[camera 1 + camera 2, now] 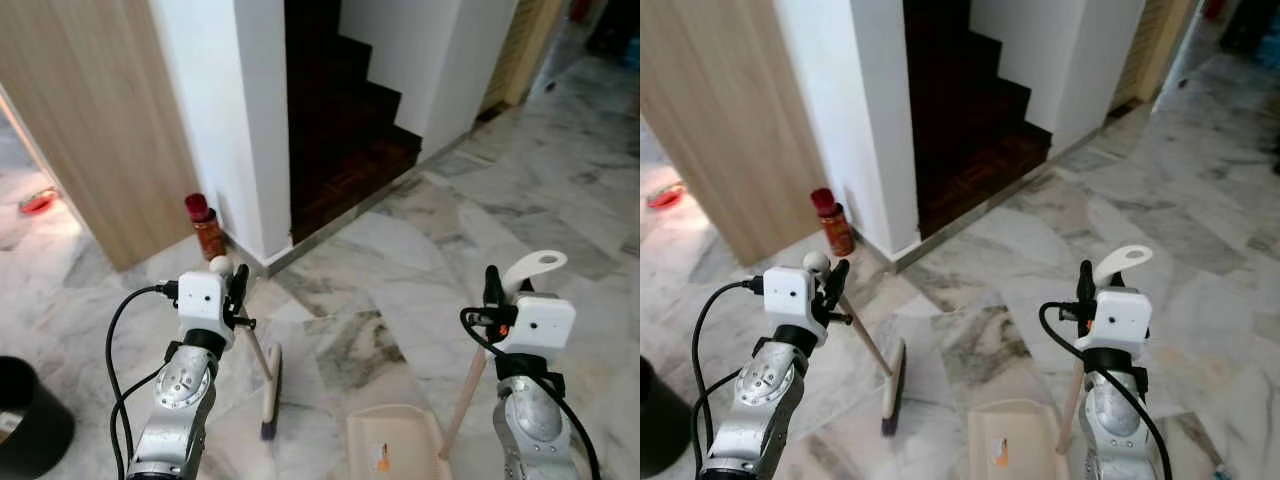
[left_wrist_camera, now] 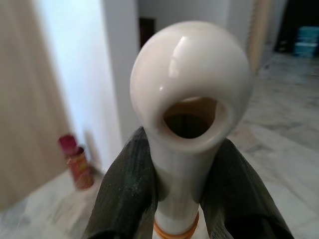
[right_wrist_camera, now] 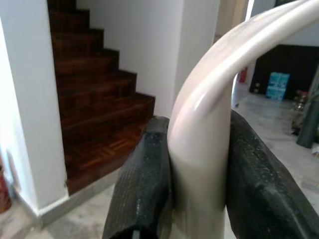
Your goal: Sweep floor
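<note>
Black left gripper (image 2: pixel 179 199) clamps broom (image 1: pixel 268 385).

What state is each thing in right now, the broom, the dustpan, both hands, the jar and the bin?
Broom: tilted, head on the marble floor, handle top clamped in the left hand.
Dustpan: pan flat on the floor, an orange scrap in it, handle gripped by the right hand.
Left hand: shut on the broom.
Right hand: shut on the dustpan handle.
Red-lidded jar: upright, lid on, by the wall corner.
Black bin: upright, open.
</note>
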Motion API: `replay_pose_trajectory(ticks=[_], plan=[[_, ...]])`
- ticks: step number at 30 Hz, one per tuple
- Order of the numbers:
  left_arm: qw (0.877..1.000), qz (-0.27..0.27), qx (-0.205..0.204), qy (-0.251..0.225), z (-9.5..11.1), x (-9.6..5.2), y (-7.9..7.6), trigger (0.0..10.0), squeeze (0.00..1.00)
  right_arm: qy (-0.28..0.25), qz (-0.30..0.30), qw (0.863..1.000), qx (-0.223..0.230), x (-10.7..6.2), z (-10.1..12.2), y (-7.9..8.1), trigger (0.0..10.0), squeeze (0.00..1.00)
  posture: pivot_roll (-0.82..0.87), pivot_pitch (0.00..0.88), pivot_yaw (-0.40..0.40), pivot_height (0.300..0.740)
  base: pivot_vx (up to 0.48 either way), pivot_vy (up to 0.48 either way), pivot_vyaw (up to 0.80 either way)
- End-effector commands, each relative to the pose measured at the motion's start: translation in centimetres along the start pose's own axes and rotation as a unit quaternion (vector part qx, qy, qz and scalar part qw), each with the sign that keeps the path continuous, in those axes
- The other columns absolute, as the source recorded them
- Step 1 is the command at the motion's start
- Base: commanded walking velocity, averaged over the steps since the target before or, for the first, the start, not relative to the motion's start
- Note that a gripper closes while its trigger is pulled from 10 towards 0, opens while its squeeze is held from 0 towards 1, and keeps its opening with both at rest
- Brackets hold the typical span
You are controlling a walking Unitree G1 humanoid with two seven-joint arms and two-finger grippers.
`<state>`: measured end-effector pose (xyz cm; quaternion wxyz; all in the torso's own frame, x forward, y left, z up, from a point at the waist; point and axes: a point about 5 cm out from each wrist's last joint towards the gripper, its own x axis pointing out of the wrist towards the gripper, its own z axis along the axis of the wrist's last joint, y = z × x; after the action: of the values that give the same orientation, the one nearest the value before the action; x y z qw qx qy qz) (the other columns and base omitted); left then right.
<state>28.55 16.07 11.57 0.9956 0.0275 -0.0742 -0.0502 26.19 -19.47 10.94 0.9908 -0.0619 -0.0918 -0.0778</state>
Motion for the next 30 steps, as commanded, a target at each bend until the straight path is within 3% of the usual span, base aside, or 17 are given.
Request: replay_pose_trajectory(ticks=[1,21,25,30], plan=[[1.0,-0.004,0.01,-0.027,1.1,0.4,0.1,10.0,0.0,-0.024,-0.009,1.0,0.011,0.2,1.0,-0.2,10.0,0.0,0.04,0.0,0.032,0.74,0.0,0.0,-0.8],[0.998,-0.045,0.033,-0.032,2.0,1.4,0.8,10.0,0.0,-0.025,-0.027,0.998,0.047,-1.2,0.9,2.4,10.0,0.0,0.01,0.0,0.138,0.74,0.0,0.0,-0.8],[0.998,-0.043,0.03,-0.033,2.0,2.0,0.8,10.0,0.0,-0.028,-0.027,0.998,0.048,-1.1,1.2,2.4,10.0,0.0,-0.03,0.0,0.129,0.74,0.0,0.0,-0.8],[0.998,-0.042,0.018,-0.041,2.1,3.1,0.1,10.0,0.0,-0.041,-0.037,0.998,0.032,-0.9,1.8,1.2,10.0,0.0,-0.07,0.0,0.127,0.74,0.0,0.0,-0.8]])
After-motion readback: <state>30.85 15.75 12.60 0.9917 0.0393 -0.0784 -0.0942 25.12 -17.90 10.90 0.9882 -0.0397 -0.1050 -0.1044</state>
